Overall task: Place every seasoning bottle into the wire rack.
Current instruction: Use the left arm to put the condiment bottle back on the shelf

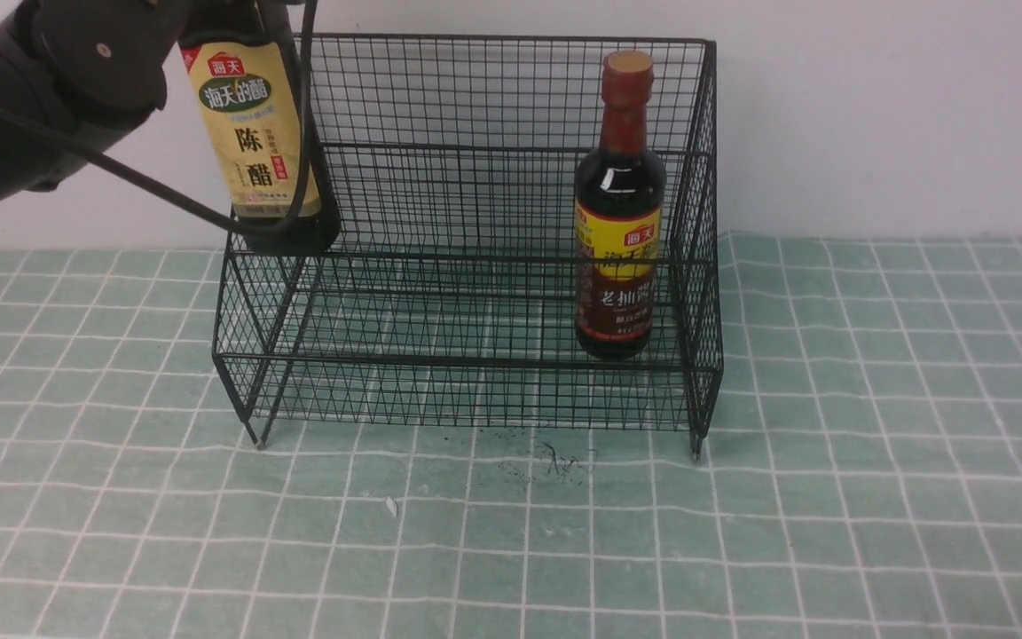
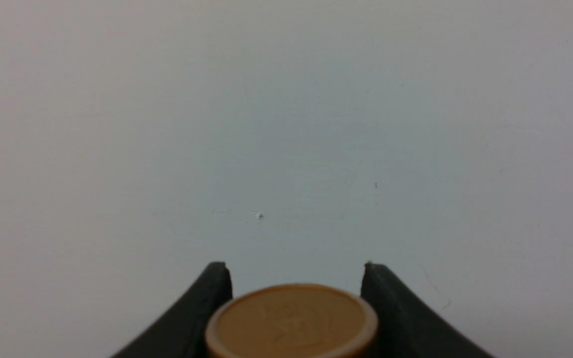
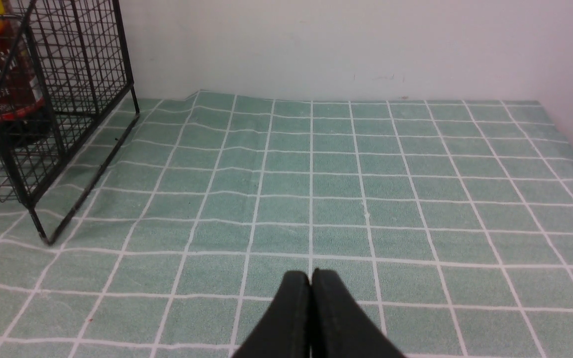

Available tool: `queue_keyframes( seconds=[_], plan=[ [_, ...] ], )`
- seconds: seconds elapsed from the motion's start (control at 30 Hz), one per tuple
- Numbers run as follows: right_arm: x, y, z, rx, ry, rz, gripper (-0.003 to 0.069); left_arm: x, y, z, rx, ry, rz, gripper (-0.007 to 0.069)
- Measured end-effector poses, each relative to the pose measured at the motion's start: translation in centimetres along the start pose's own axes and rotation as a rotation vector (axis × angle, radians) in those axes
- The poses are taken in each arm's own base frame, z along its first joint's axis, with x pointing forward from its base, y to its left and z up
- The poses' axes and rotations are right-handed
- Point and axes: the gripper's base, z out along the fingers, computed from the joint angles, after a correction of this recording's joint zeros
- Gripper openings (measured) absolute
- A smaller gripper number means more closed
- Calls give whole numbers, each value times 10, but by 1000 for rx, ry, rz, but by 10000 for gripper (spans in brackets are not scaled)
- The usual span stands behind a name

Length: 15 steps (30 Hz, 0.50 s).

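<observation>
Left pincer [image 2: 295,269] is clamped either side of the tan cap [image 2: 291,323], with the vinegar bottle [image 1: 254,133] hanging upright below it. That bottle's up at the left end of the black wire rack [image 1: 475,115], level with the upper tier; whether its base touches the wire, can't tell. Over on the rack's right side, the soy sauce bottle [image 1: 619,222] stands upright on a lower tier, by the side wall. Right pincer [image 3: 311,278] hovers low over the green-checked bench [image 1: 786,532], fingers pressed together, nothing between them.
</observation>
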Motion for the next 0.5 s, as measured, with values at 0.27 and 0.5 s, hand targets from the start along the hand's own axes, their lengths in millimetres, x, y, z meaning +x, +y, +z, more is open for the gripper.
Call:
queue_keyframes(
  seconds=[0.27,0.5],
  plan=[
    [0,0,0,0,0,0,-13,2,-6,4,24,25,-5,300],
    [0,0,0,0,0,1,-13,20,-13,4,98,165,8,300]
  ],
)
